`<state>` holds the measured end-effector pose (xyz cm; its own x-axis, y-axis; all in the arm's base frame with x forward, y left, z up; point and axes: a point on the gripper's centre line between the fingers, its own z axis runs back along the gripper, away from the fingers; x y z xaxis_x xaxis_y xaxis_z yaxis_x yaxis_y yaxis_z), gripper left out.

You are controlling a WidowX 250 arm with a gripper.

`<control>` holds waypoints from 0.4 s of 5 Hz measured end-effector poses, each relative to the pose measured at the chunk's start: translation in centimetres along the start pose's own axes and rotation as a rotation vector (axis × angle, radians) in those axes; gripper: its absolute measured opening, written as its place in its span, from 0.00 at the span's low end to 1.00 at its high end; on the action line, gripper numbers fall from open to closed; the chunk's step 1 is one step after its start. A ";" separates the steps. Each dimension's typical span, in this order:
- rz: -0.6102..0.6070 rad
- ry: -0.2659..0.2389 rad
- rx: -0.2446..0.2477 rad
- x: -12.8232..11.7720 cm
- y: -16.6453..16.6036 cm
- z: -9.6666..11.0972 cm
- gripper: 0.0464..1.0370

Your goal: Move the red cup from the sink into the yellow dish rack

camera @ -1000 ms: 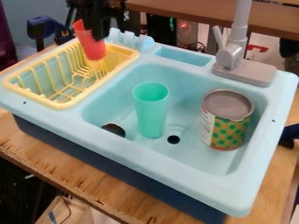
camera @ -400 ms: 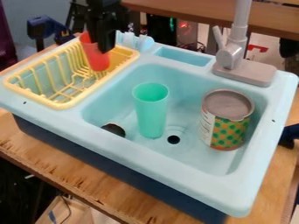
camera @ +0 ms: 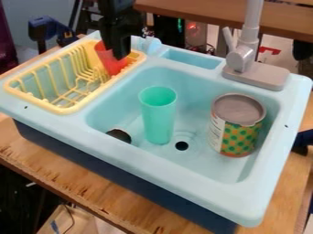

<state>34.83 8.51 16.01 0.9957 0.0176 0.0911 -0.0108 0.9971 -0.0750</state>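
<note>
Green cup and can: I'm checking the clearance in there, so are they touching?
Apart. The camera view shows bare blue sink between the green cup and the can.

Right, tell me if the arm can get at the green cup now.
Probably not: its hand looks taken up with the red cup at the yellow dish rack. Otherwise the way seems free, as the green cup stands upright in the sink.

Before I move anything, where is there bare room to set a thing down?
Bare sink floor lies between the green cup and the can, around the drain hole. The left part of the yellow rack is bare; its far right corner is crowded: the end effector holds the red cup there.
</note>
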 end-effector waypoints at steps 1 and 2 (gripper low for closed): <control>0.016 0.032 0.001 -0.1 0.1 -0.8 0.06; 0.014 0.075 0.006 -0.6 0.3 -1.4 0.25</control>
<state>34.39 8.74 14.60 0.9995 0.0266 0.0154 -0.0254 0.9972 -0.0696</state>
